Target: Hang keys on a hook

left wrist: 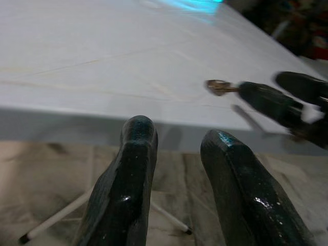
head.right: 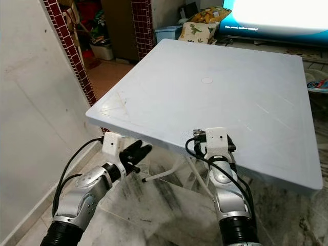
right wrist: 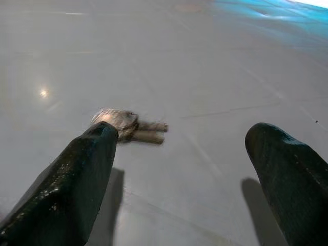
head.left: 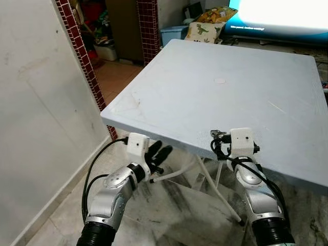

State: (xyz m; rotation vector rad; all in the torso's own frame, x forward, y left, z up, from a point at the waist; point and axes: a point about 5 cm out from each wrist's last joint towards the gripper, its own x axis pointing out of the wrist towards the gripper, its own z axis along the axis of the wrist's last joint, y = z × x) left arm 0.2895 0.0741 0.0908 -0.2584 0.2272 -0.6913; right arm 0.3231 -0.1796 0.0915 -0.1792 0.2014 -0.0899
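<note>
- One set of keys (right wrist: 128, 125) lies on the table (head.left: 246, 97) near edge, not yet lifted.
- Right gripper (right wrist: 184, 154) spread wide, one finger beside keys.
- Left gripper (left wrist: 179, 169) slightly parted, empty, at table edge.
- Grasp and hanging remain.

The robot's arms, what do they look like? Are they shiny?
Yes! Both arms are shiny silver metal with black ribbed cuffs near the bottom. Each wrist carries a small white box, and black cables loop alongside. The left gripper and the right gripper each have two long, glossy black fingers with rounded tips.
</note>
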